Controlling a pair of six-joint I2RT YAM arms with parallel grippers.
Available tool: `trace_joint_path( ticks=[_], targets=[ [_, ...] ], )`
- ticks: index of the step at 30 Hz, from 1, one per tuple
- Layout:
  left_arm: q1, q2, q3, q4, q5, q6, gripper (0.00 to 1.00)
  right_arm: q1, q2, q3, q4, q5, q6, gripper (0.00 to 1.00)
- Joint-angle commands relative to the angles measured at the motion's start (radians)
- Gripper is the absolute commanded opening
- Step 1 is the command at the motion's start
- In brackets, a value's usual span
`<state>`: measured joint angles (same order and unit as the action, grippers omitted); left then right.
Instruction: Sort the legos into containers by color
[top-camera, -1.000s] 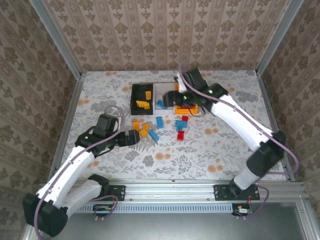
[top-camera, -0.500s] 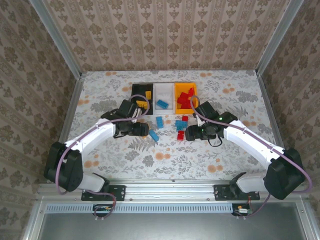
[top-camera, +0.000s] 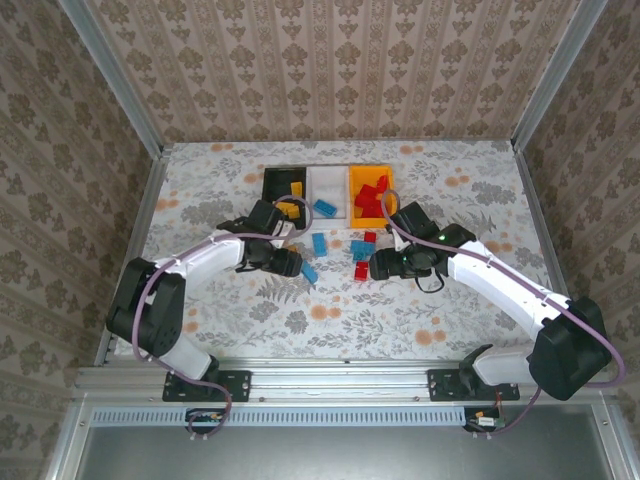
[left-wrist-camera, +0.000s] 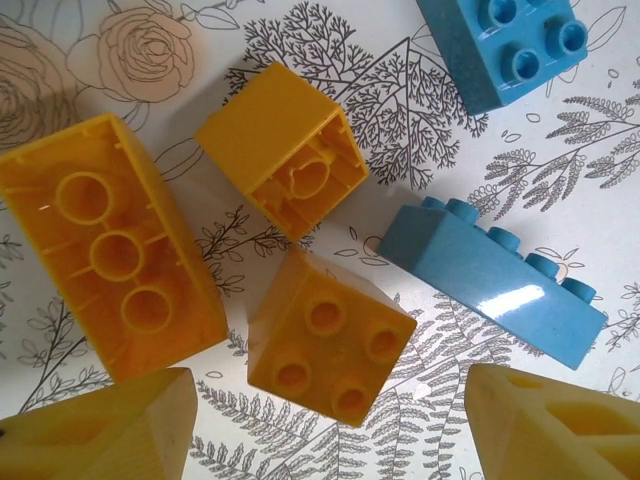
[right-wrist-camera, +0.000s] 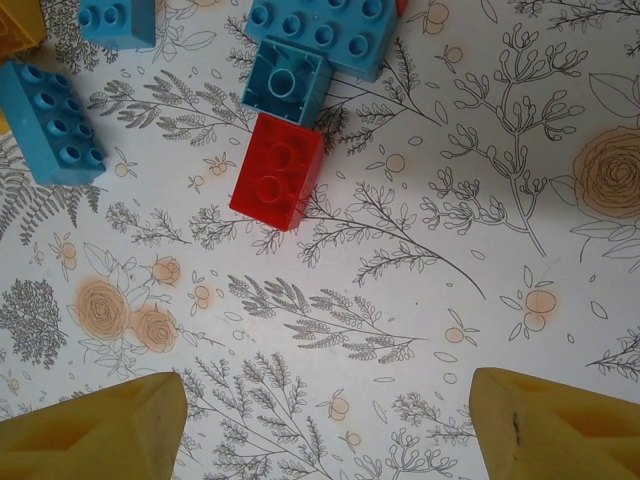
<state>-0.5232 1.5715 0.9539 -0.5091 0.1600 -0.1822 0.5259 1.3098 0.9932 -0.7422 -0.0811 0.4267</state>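
Note:
Three joined containers stand at the back: black (top-camera: 273, 183), white (top-camera: 325, 183) and orange (top-camera: 356, 181). Loose legos lie in front of them. My left gripper (left-wrist-camera: 330, 432) (top-camera: 289, 263) is open, low over orange bricks. A square studded orange brick (left-wrist-camera: 330, 345) lies just ahead of its fingers, untouched. Near it are a long orange brick (left-wrist-camera: 115, 250), a hollow-side-up orange brick (left-wrist-camera: 285, 150) and a long blue brick (left-wrist-camera: 495, 280). My right gripper (right-wrist-camera: 325, 430) (top-camera: 377, 266) is open over bare table. A red brick (right-wrist-camera: 278, 172) and blue bricks (right-wrist-camera: 320, 35) lie ahead of it.
Orange bricks (top-camera: 289, 208) lie in the black bin, a blue one (top-camera: 324, 208) in the white bin and red ones (top-camera: 370, 197) in the orange bin. Metal rails edge the flower-patterned table (top-camera: 440, 300).
My right arm has come back from over the bins down to the table beside the red and blue bricks. My left gripper has shifted right, over the orange bricks, and its jaws have narrowed.

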Motion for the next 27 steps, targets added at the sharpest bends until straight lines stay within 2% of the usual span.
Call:
trace_joint_path(
  ticks=[1,5,10,27],
  targets=[
    [0.002,0.032,0.043,0.013,0.012,0.048,0.71,-0.006,-0.004,-0.004,0.002,0.007,0.025,0.77],
    [0.002,0.065,0.056,0.03,0.016,0.052,0.7,-0.006,-0.006,-0.007,0.007,0.002,0.037,0.77],
    [-0.007,0.098,0.072,0.032,0.022,0.06,0.61,-0.005,-0.005,-0.01,0.009,-0.005,0.048,0.77],
    [-0.058,0.094,0.02,0.009,-0.057,0.024,0.47,-0.001,0.004,-0.022,0.038,-0.026,0.075,0.77]
  ],
)
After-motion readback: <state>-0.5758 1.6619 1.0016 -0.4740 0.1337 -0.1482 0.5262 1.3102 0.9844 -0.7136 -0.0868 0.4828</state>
